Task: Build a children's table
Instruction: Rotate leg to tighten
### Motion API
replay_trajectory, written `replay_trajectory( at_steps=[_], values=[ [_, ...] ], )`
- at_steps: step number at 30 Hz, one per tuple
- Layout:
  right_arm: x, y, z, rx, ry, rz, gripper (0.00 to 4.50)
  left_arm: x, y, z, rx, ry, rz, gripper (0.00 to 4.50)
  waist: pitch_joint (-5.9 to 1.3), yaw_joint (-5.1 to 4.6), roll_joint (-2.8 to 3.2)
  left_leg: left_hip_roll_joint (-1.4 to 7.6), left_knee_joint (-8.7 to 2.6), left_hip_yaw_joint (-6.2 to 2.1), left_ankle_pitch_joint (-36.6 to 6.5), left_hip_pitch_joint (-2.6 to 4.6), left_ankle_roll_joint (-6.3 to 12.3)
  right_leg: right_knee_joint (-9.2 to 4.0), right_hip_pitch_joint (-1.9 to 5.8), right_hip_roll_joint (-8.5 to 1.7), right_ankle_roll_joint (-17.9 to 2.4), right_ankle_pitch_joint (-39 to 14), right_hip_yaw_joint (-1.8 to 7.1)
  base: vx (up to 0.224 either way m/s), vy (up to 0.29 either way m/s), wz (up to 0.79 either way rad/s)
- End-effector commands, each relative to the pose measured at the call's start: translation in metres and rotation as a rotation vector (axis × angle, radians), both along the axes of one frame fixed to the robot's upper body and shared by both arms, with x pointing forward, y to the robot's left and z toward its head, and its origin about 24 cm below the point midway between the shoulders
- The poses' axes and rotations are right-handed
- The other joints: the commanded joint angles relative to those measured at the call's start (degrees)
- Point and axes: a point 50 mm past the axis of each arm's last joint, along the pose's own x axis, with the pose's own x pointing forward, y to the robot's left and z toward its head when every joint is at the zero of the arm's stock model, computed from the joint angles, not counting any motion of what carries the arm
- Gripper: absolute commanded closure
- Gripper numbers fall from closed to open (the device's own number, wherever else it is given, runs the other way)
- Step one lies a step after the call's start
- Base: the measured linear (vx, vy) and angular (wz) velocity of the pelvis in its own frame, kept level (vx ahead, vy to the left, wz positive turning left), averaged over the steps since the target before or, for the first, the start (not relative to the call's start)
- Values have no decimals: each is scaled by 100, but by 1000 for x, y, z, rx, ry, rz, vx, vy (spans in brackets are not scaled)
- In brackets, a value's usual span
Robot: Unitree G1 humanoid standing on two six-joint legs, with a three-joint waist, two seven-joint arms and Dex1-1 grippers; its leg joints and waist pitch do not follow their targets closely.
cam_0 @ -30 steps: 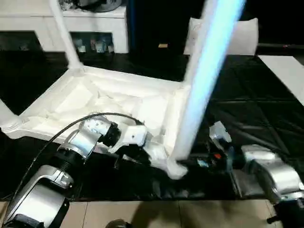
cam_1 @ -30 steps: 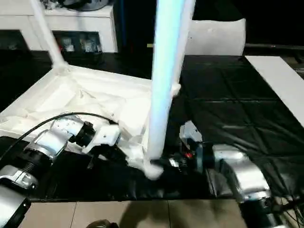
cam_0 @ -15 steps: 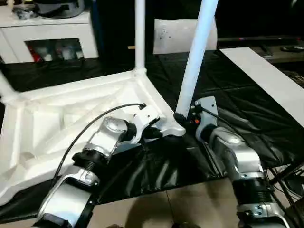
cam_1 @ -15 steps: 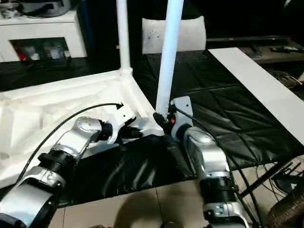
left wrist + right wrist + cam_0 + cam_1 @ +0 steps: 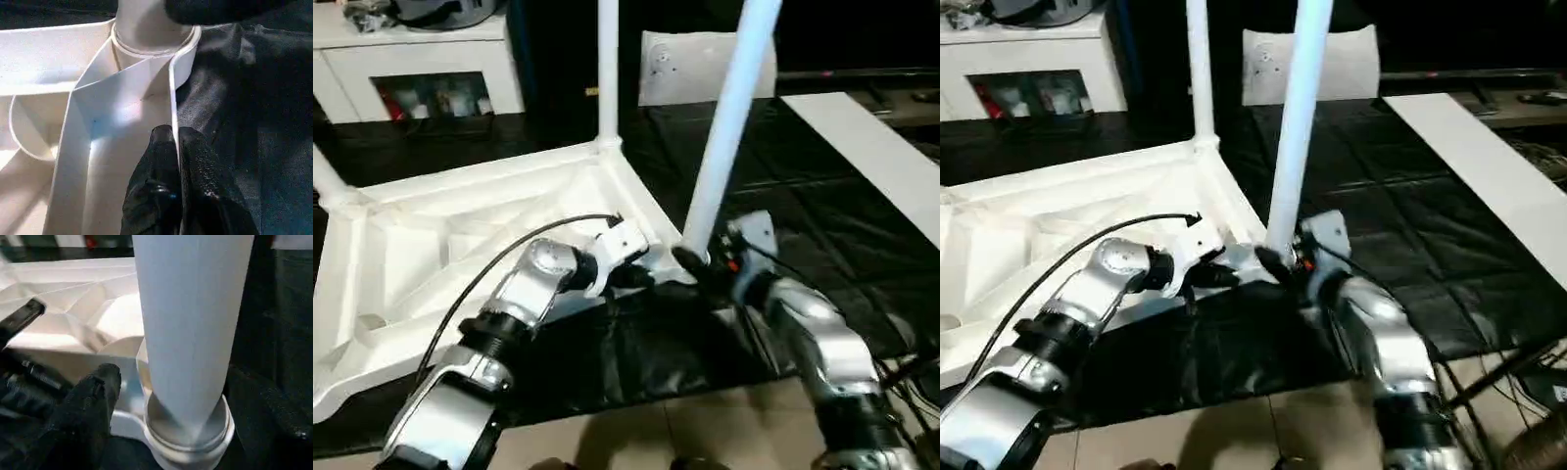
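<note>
The children's table lies upside down on a black mat, its ribbed white tabletop (image 5: 440, 245) facing up. White legs stand in corner sockets: one at the back (image 5: 607, 69), one at the left edge (image 5: 325, 178), and one in the near right corner (image 5: 732, 127). My left gripper (image 5: 175, 147) is shut on the tabletop's thin rim wall, just beside that near socket (image 5: 186, 54). My right gripper (image 5: 690, 259) is at the foot of the near leg (image 5: 190, 323). It is open, and its visible finger (image 5: 93, 401) stands off to the side of the leg without touching it.
A white cabinet (image 5: 431, 59) stands at the back left and a white flat bag (image 5: 695, 64) leans behind the table. A white board (image 5: 871, 147) lies on the mat (image 5: 822, 225) at the right. Tiled floor (image 5: 636, 431) runs along the front. A black cable (image 5: 509, 255) arcs over my left forearm.
The camera swung and then settled. My right gripper has spread its fingers off the foot of the near leg. My left gripper keeps its pinch on the rim.
</note>
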Motion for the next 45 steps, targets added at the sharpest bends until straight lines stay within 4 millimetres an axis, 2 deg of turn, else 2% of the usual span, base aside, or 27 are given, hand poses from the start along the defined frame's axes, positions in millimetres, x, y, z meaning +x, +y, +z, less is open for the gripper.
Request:
replay_trajectory(
  at_steps=[1,3,5,6,9,11,14,15,16,20,21,22,23,24,25,26,29,31,33,35,37,40,41,44,45],
  values=[
    [-9,-4,1,-12,-21,106,60,-3,3,3,17,-20,-84,450,-389,71,-13,340,-392,-110,-1591,56,296,-377,241,-417,-1125,-1570,313,0,0,0],
    [-19,-20,2,-42,-30,190,42,-5,10,4,19,-21,-144,450,-406,142,-4,346,-367,-98,-1320,40,393,-339,269,-416,-1200,-1260,313,25,-23,0],
    [-21,-23,2,-49,-28,208,21,-6,12,4,23,-20,-156,450,-427,182,-12,346,-350,-94,-946,21,510,-251,285,-388,-1347,-702,305,0,0,0],
    [-25,-32,3,-74,-17,258,16,-7,17,4,43,-26,-203,450,-427,180,-44,345,-343,-91,-895,9,536,-241,291,-387,-1370,-640,304,0,0,0],
    [-28,-45,6,-107,-17,303,9,-9,25,4,83,-12,-263,450,-411,235,-26,353,-325,-77,-982,27,572,-248,259,-383,-1384,-849,303,0,0,0],
    [-29,-51,9,-123,-25,349,9,-11,29,4,107,-12,-321,450,-377,259,-34,365,-347,-76,-1315,44,461,-297,243,-383,-1260,-1424,298,0,0,0],
    [-29,-52,11,-120,-29,374,9,-12,31,5,112,-7,-352,450,-367,273,-28,375,-368,-87,-1536,70,328,-329,223,-394,-1155,-1830,300,0,0,0],
    [-29,-51,15,-108,-36,419,9,-14,33,6,115,3,-400,450,-364,279,-42,373,-369,-88,-1602,80,298,-344,214,-393,-1121,-1965,296,0,0,0],
    [-29,-47,18,-91,-41,473,9,-17,34,6,126,12,-448,450,-367,286,-50,373,-368,-93,-1583,60,303,-338,227,-397,-1098,-2007,296,0,0,0],
    [-31,-40,20,-63,-22,569,9,-19,36,5,159,20,-507,450,-371,322,-27,404,-375,-84,-1629,87,275,-318,193,-389,-1155,-1874,303,0,0,0],
    [-31,-37,20,-55,-16,597,26,-20,37,5,169,24,-526,450,-375,336,-25,407,-372,-82,-1623,94,262,-314,190,-392,-1164,-1862,307,0,0,0],
    [-31,-33,19,-48,-9,623,37,-21,37,4,178,28,-547,450,-377,354,-132,405,-376,-77,-1577,74,276,-307,206,-391,-1152,-1854,304,0,0,0],
    [-31,-33,19,-48,-9,623,37,-21,37,4,178,28,-547,450,-383,401,-70,410,-371,-79,-1496,89,271,-290,194,-414,-1153,-1840,311,0,0,0],
    [-28,-27,18,-42,-1,657,37,-23,35,4,185,32,-583,450,-379,405,-62,413,-371,-77,-1494,84,266,-289,186,-414,-1156,-1833,312,0,0,0],
    [-26,-24,17,-39,4,676,69,-25,33,4,185,34,-605,450,-395,407,-65,414,-369,-78,-1469,90,236,-269,185,-406,-1192,-1726,308,0,0,0],
    [-25,-21,16,-34,13,702,69,-26,30,4,185,33,-627,450,-395,406,-78,406,-367,-74,-1475,78,228,-259,193,-407,-1233,-1673,303,0,0,0],
    [-24,-18,15,-28,25,730,87,-27,28,4,185,33,-647,450,-402,452,-58,424,-361,-62,-1422,115,209,-241,177,-405,-1292,-1488,317,0,0,0],
    [-22,-14,15,-18,38,765,112,-28,26,4,191,35,-676,450,-407,464,-61,419,-362,-65,-1393,100,209,-224,195,-407,-1311,-1412,314,0,0,0],
    [-22,-13,15,-17,40,772,121,-28,26,4,193,35,-683,450,-407,476,-70,415,-358,-63,-1382,92,212,-227,208,-419,-1287,-1444,318,0,0,0],
    [-21,-11,16,-12,48,786,152,-28,26,4,199,35,-692,450,-409,499,-68,412,-353,-60,-1354,92,213,-233,208,-420,-1261,-1491,318,0,0,0],
    [-20,-8,16,-9,55,798,159,-29,26,3,202,35,-696,450,-412,498,-75,411,-355,-65,-1345,90,204,-229,210,-415,-1252,-1517,311,0,0,0],
    [-19,-6,15,-7,64,816,187,-29,26,3,202,37,-698,450,-408,503,-69,415,-355,-67,-1386,98,180,-238,202,-418,-1222,-1600,314,0,0,0],
    [-19,-5,15,-4,72,827,198,-29,26,3,202,37,-700,450,-410,512,-49,417,-355,-69,-1402,105,170,-238,198,-418,-1224,-1600,315,0,0,0],
    [-18,-4,14,-3,80,840,208,-29,27,2,201,37,-702,450,-415,504,-62,413,-355,-69,-1403,94,160,-228,209,-413,-1250,-1516,311,0,0,0],
    [-18,-3,14,0,83,845,231,-29,27,2,202,37,-701,450,-413,502,-65,411,-355,-69,-1400,91,157,-227,213,-412,-1247,-1522,311,0,0,0]
  ],
)
